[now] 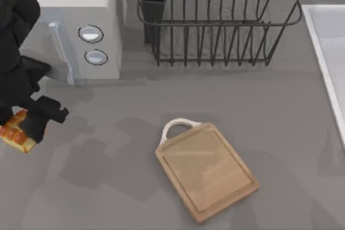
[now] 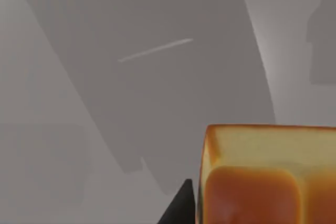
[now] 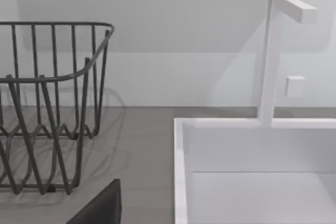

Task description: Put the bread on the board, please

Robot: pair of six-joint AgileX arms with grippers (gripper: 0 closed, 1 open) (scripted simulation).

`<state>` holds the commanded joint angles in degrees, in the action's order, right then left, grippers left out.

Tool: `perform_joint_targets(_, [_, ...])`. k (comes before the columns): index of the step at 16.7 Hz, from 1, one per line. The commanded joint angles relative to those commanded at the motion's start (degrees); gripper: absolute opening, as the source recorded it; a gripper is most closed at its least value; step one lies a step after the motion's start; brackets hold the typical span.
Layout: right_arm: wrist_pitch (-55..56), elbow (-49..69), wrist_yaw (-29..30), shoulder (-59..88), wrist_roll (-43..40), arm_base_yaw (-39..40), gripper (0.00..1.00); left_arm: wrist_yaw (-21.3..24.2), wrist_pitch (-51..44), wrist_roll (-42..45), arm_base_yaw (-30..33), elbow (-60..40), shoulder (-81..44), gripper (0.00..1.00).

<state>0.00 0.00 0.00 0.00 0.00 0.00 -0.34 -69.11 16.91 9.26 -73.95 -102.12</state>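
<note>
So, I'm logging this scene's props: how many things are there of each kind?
Bread: 1
Cutting board: 1
Wire dish rack: 1
Microwave-like appliance: 1
Sink: 1
Total: 5

Dark wire dish rack [image 3: 50, 103] standing on the grey bench [image 3: 142, 150], bars upright, rim curved, shadow thrown on the pale wall [image 3: 173, 19] behind. Beside it a white sink basin [image 3: 181, 182], rim raised above the bench, apart from the rack. White squared faucet [image 3: 273, 51] rising from the basin's far edge. Black finger tip [image 3: 102, 208] near the rack's foot.
</note>
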Motion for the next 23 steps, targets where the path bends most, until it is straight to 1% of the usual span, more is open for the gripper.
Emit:
perform_joint_targets(7, [0.00, 0.00, 0.00, 0.00, 0.00, 0.00, 1.00, -0.66, -4.76, -52.58, 16.43, -3.48, -6.54, 0.00])
perform_joint_targets(10, [0.00, 0.00, 0.00, 0.00, 0.00, 0.00, 1.00, -0.67, -5.70, -73.28, 22.73, -6.33, -9.42, 0.00])
perform_joint_targets(14, [0.00, 0.00, 0.00, 0.00, 0.00, 0.00, 1.00, -0.55, -5.62, -99.80, 29.52, -10.80, -12.72, 0.00])
perform_joint_targets(16, [0.00, 0.00, 0.00, 0.00, 0.00, 0.00, 1.00, -0.47, -5.10, -111.89, 32.20, -13.29, -14.23, 0.00])
perform_joint_targets(19, [0.00, 0.00, 0.00, 0.00, 0.00, 0.00, 1.00, -0.29, -3.73, -127.07, 35.22, -17.17, -16.27, 0.00])
perform_joint_targets(23, [0.00, 0.00, 0.00, 0.00, 0.00, 0.00, 1.00, 0.01, -1.32, -142.19, 37.65, -22.09, -18.60, 0.00])
